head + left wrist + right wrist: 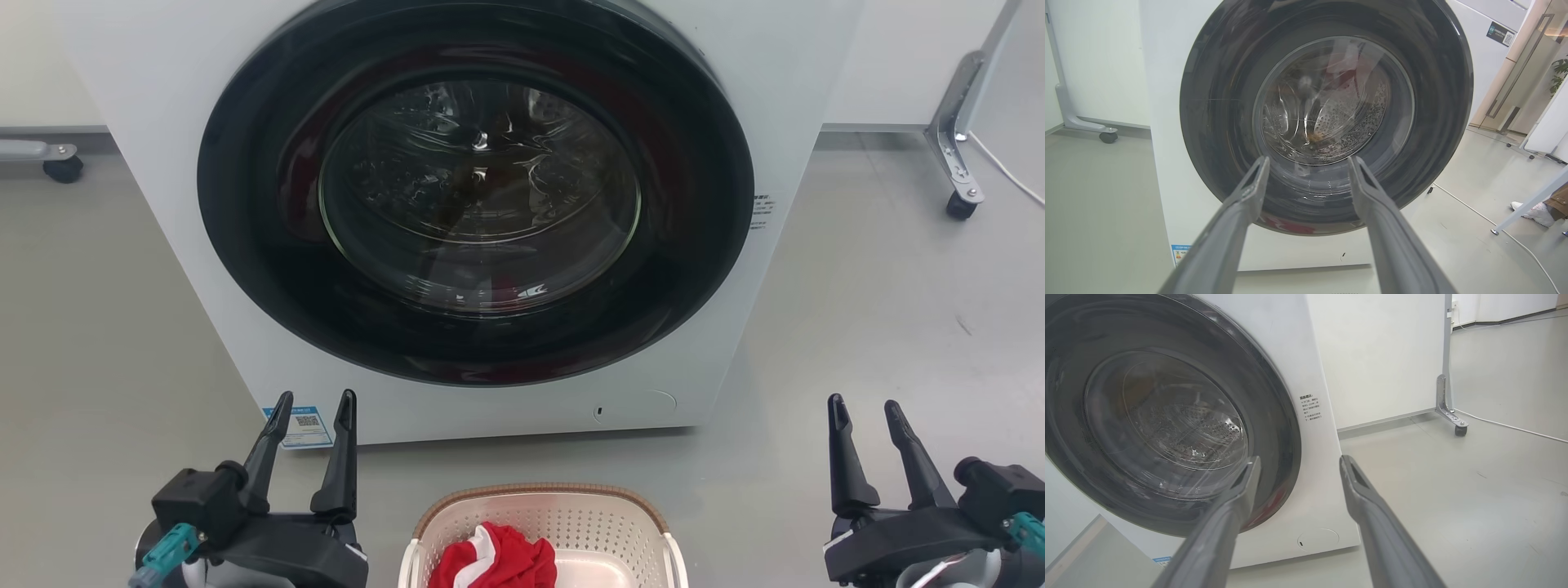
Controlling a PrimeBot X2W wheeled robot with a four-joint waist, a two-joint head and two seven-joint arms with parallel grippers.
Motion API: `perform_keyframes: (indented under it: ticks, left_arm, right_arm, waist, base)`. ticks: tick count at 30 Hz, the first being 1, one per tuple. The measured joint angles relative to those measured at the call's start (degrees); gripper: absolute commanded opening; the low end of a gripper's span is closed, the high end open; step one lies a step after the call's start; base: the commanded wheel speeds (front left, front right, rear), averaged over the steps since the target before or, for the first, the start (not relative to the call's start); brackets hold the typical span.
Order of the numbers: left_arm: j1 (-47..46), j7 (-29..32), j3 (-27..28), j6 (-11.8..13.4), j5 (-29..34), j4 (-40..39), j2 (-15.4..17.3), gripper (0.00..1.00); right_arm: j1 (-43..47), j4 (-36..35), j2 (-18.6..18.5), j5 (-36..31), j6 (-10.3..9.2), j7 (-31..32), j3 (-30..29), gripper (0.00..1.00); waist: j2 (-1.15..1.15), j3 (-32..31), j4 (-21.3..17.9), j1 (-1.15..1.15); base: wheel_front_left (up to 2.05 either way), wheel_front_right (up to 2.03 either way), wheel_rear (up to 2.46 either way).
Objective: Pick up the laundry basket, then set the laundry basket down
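Observation:
The laundry basket (571,514) sits on the floor at the bottom middle of the head view, cream-white with perforated walls and a brown woven rim, cut off by the frame's edge. A red and white cloth (494,559) lies inside it. My left gripper (314,406) stands open to the basket's left, fingers pointing forward, empty. My right gripper (865,412) stands open to its right, well apart from it. In the wrist views the left gripper (1308,163) and the right gripper (1298,463) point at the washing machine with nothing between the fingers.
A big white washing machine (457,408) with a round dark door (478,192) stands just behind the basket. Caster-footed stands rise at the back left (61,167) and back right (959,204). A white cable (1511,426) crosses the grey floor. A person's shoe (1537,212) shows at the far right.

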Motion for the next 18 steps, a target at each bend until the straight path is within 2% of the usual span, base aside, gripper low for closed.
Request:
perform_keyframes:
  ticks: [18]
  left_arm:
    - [0.2, -0.4, -1.1, 2.8, 8.3, 0.5, -0.2, 1.00]
  right_arm:
    - [0.5, 0.7, -0.2, -10.1, -2.08, -3.7, 2.2, 1.00]
  waist:
    - [0.00, -0.1, 0.5, 0.00]
  base:
    - [0.00, 0.00, 0.00]
